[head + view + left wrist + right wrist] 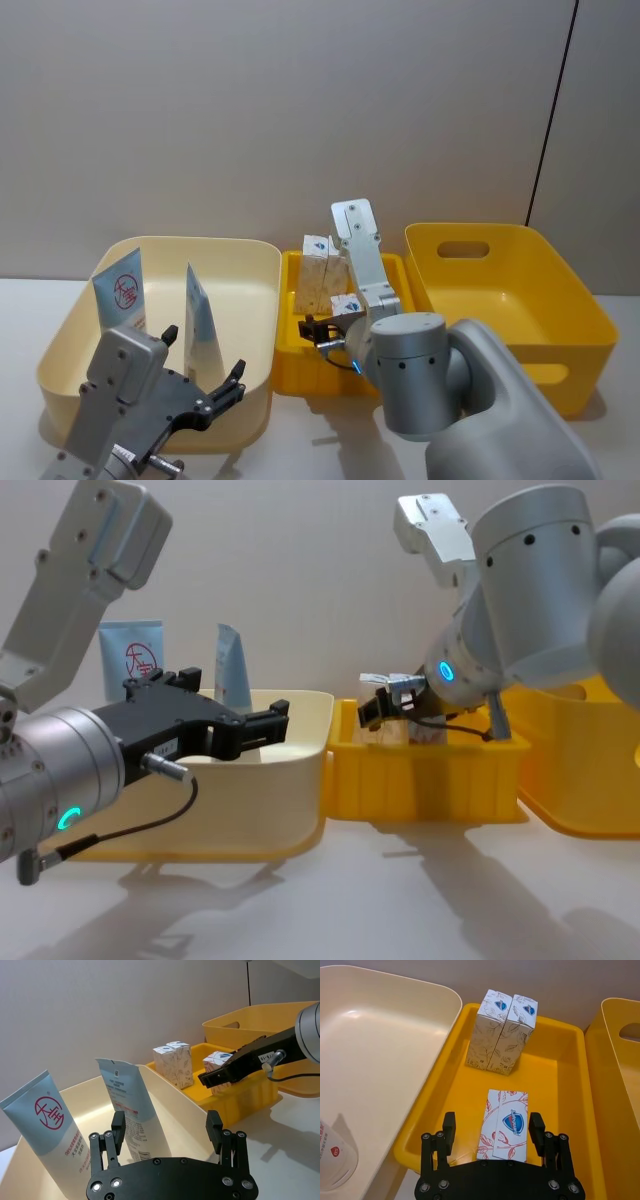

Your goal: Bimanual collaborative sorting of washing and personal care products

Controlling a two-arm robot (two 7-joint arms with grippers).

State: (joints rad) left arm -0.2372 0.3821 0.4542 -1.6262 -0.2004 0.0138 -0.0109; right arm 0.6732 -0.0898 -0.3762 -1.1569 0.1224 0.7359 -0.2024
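Both jaws apart: left gripper (166,1121) before two tubes (128,1096), right gripper (493,1119) over a partly hidden carton (506,1121)

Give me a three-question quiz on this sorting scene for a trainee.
1. True or false: both light-blue tubes stand in the cream bin.
2. How many white cartons are in the small yellow tray? A) two B) three C) five
3. Fill in: the right claw, over that tray, is ___ (open or shut).
Key: 1 true; 2 B; 3 open.
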